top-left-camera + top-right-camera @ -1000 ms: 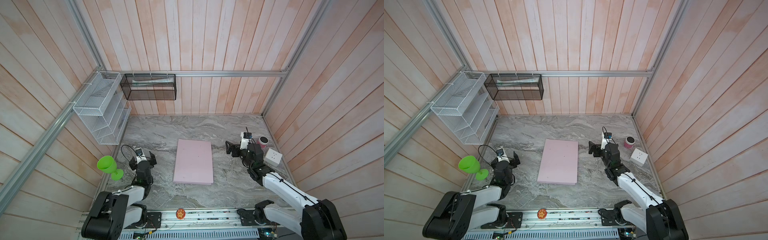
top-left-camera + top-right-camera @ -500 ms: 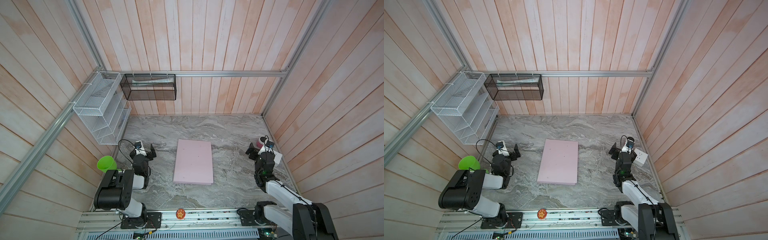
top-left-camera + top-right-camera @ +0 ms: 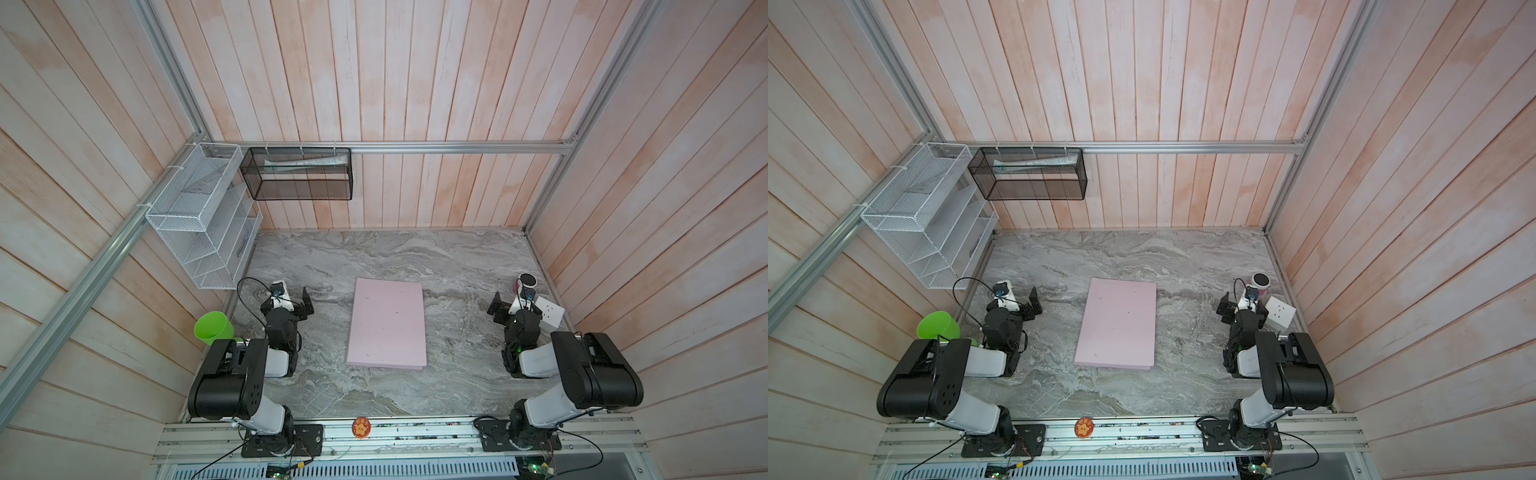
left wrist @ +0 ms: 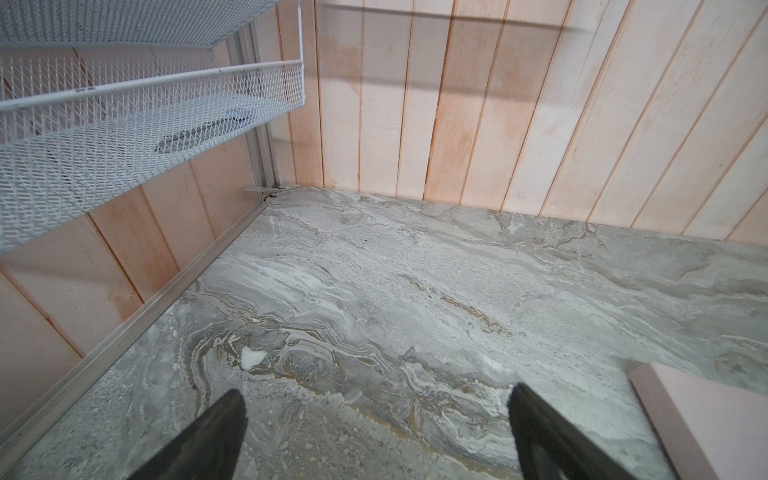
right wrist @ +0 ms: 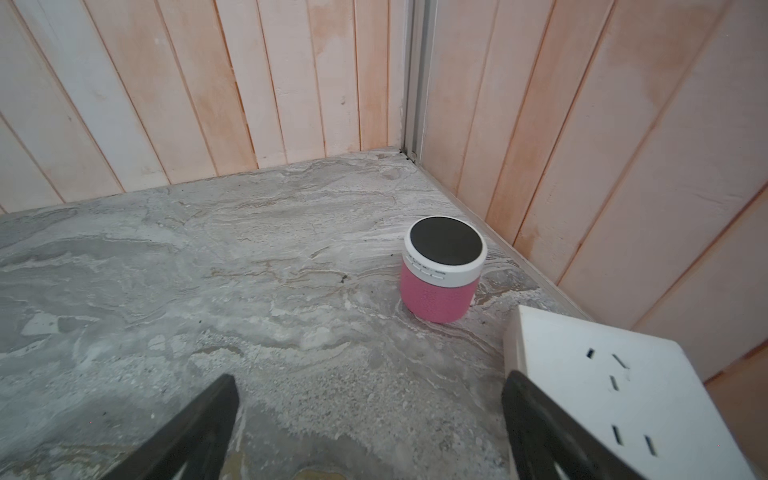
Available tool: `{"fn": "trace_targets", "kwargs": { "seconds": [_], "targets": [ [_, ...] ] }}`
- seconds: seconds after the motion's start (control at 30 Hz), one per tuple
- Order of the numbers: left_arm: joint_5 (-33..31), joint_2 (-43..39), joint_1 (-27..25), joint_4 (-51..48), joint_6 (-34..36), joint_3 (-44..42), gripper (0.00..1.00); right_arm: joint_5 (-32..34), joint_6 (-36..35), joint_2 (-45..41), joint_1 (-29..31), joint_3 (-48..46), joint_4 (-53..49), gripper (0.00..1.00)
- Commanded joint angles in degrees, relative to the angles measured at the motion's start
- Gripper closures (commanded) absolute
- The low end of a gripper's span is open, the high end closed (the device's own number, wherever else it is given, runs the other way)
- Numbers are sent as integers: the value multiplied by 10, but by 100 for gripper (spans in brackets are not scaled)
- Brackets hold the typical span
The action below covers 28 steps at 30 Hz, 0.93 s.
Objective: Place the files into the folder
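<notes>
The pale pink folder (image 3: 388,324) (image 3: 1119,324) lies shut and flat in the middle of the marble table, and one corner of it shows in the left wrist view (image 4: 706,419). The files are hidden: no loose sheet lies on the table. My left gripper (image 3: 293,299) (image 3: 1019,301) (image 4: 376,401) is open and empty, low over bare marble well left of the folder. Well right of the folder my right gripper (image 3: 515,305) (image 3: 1244,309) (image 5: 370,388) is also open and empty. Both arms are folded back near their bases.
A pink speaker (image 5: 442,270) and a white socket cube (image 5: 602,390) sit by the right wall, the cube close to a right finger. A green cup (image 3: 214,328) stands behind the left arm. A white wire rack (image 3: 203,220) and a black mesh basket (image 3: 299,174) hang on the walls.
The right arm has drawn back from beside the folder toward the right wall and folded up. The right gripper swung right to the speaker and socket cube. The folder has not moved.
</notes>
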Motion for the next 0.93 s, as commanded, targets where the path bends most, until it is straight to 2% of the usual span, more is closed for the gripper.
{"fn": "trace_targets", "kwargs": {
  "seconds": [0.0,0.1,0.6,0.7,0.9],
  "targets": [
    [5,-3,2,0,6,10,0,-6,-20,-22,2,17,-11,2],
    [6,-3,2,0,5,10,0,-3,-18,-13,2,8,24,2],
    [6,-3,2,-1,6,11,0,-13,-15,-20,-3,17,-4,2],
    [42,3,9,-26,11,27,0,-20,-15,-20,-6,18,-7,2],
    [45,1,11,-17,11,20,0,-31,-15,-22,-10,19,-11,2]
  ]
}}
